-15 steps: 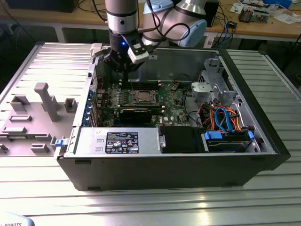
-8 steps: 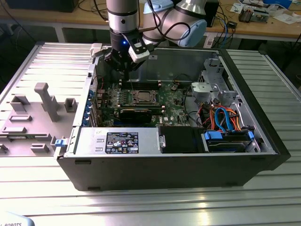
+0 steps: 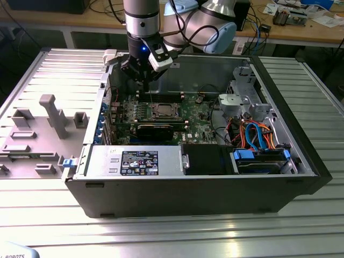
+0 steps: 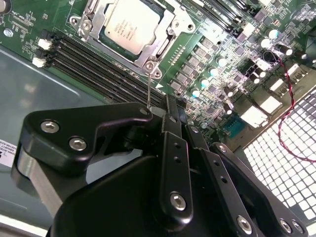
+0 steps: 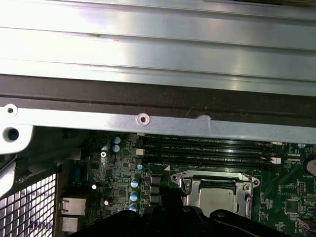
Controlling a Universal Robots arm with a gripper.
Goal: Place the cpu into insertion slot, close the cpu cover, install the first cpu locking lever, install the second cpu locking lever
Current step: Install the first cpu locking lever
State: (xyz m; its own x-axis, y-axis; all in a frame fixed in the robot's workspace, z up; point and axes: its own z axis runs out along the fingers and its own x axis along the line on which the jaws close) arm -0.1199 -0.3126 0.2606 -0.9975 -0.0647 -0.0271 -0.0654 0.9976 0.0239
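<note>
My hand closed tight | thin locking lever stands just beside its tip, grip uncertain | cpu seated in insertion slot | cpu cover down | I judge levers not yet latched

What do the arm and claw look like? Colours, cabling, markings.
Arm: silver-grey tube links, pale blue joint caps, black cable looped alongside. Wrist: black, with a blue light and a white block bolted on. Claw: matte black linkage plates with silver screw heads.

exterior view: high, looking down into case | both wrist views: close, sharing cpu
</note>
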